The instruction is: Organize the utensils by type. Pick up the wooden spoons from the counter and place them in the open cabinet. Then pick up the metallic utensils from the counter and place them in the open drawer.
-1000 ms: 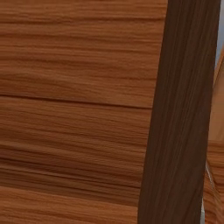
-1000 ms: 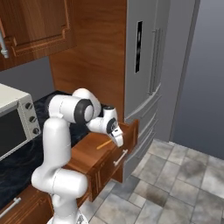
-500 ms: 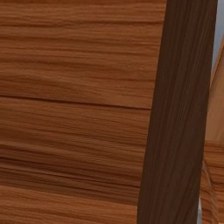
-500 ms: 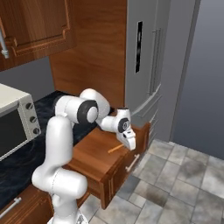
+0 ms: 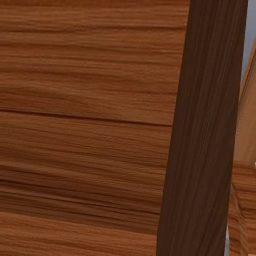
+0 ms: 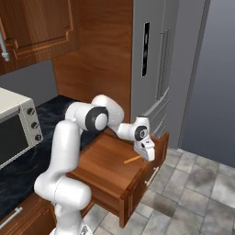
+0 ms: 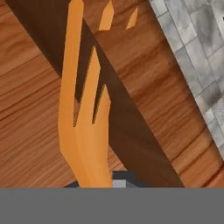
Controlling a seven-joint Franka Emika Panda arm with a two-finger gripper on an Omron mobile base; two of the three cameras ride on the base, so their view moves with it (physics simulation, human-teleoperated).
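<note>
Toaster oven (image 6: 16, 131) on dark counter (image 6: 27, 160); grey fridge (image 6: 156, 69).

A simulated kitchen: a tall grey refrigerator (image 6: 156, 69) stands against dark wood panelling (image 6: 101, 50), with a wooden wall cabinet (image 6: 36, 27) above a dark speckled counter (image 6: 27, 160). A white toaster oven (image 6: 13, 131) sits on the counter. Grey stone tiles (image 6: 193, 188) cover the floor.

Flat, even rendered light, moderately bright, no glare. Soft shading under the open drawer (image 6: 120, 176) on the floor tiles (image 6: 193, 193). Left base view pressed against a wood panel (image 5: 90, 125), grain smeared. Hand view coarse and blocky; fork (image 7: 85, 131) edges jagged.
</note>
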